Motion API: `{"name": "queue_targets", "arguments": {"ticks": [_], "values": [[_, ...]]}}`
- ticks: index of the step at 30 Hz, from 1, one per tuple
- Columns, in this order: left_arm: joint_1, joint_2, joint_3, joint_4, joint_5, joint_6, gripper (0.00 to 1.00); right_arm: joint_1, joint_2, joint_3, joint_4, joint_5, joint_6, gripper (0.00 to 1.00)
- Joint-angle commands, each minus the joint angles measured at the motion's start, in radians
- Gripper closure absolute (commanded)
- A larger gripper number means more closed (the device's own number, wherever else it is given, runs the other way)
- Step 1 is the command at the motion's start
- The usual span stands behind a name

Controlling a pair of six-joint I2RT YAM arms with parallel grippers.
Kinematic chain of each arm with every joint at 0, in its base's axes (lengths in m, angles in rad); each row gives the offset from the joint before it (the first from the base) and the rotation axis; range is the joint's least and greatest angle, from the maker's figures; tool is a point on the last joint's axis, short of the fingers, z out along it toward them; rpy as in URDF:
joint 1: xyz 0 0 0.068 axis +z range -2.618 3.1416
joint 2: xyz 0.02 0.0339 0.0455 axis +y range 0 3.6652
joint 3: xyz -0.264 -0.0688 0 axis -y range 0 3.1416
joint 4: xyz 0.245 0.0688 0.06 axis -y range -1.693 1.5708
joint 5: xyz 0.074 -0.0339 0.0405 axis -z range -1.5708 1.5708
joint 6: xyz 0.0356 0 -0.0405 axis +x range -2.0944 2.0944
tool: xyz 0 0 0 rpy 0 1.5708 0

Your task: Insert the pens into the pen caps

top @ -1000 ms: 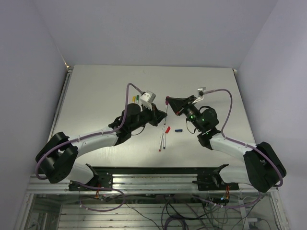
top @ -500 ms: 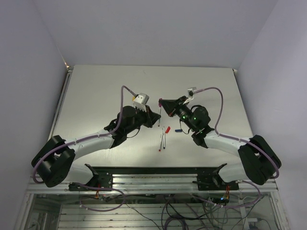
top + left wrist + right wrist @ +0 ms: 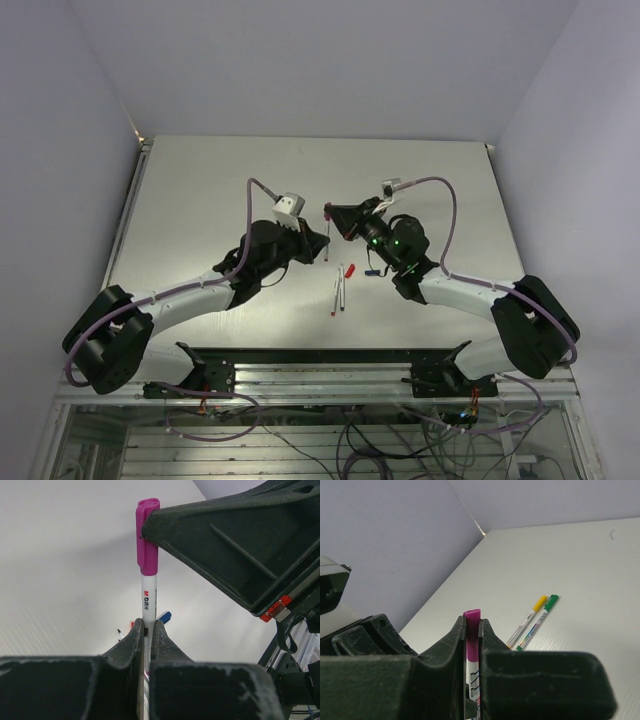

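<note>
Firmly closed: left gripper [image 3: 145,630] pinching pen [image 3: 148,597], right gripper [image 3: 471,630] pinching its purple cap [image 3: 147,545]

The purple cap [image 3: 147,535] was smooth plastic with a soft sheen. The pen barrel [image 3: 148,597] was smooth, silvery-white and printed. The left gripper [image 3: 147,630] and right gripper [image 3: 471,627] were matt black plastic, grainy and rough. The table [image 3: 60,570] was matt white and finely ribbed.

Top: from above and behind the bases, far off, looking down over the whole table [image 3: 200,190] and both arms. Left wrist: close in, sighting along the left fingers [image 3: 127,647] toward the right fingers [image 3: 225,535]. Right wrist: equally close, aimed past those fingers toward a far table corner. Shared by all three: the pen [image 3: 327,246].
</note>
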Motion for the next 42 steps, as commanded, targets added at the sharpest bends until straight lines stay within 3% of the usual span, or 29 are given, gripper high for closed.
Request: {"name": "queue_targets", "arguments": {"ticks": [1,6,9,17,25,36,42], "values": [[0.033,-0.043,0.056,0.228,-0.106,0.002,0.93,0.041,0.026,0.011,-0.242,-0.041,-0.038,0.98],[0.033,0.0,0.023,0.184,-0.13,0.006,0.93,0.042,-0.01,0.097,-0.261,0.063,-0.13,0.67],[0.033,0.053,0.014,0.158,-0.144,0.022,0.93,0.042,-0.042,0.131,-0.251,0.137,-0.179,0.59],[0.033,0.213,0.056,0.09,-0.237,0.06,0.93,0.04,-0.175,0.09,-0.275,0.361,-0.244,0.58],[0.048,0.453,0.273,-0.104,-0.455,0.171,0.93,0.04,-0.23,0.057,-0.506,0.59,-0.187,0.58],[0.092,0.671,0.56,-0.433,-0.613,0.164,0.93,0.035,-0.29,-0.013,-0.562,0.625,-0.138,0.59],[0.11,0.753,0.664,-0.552,-0.603,0.145,0.93,0.034,-0.285,-0.017,-0.571,0.619,-0.12,0.59]]}}
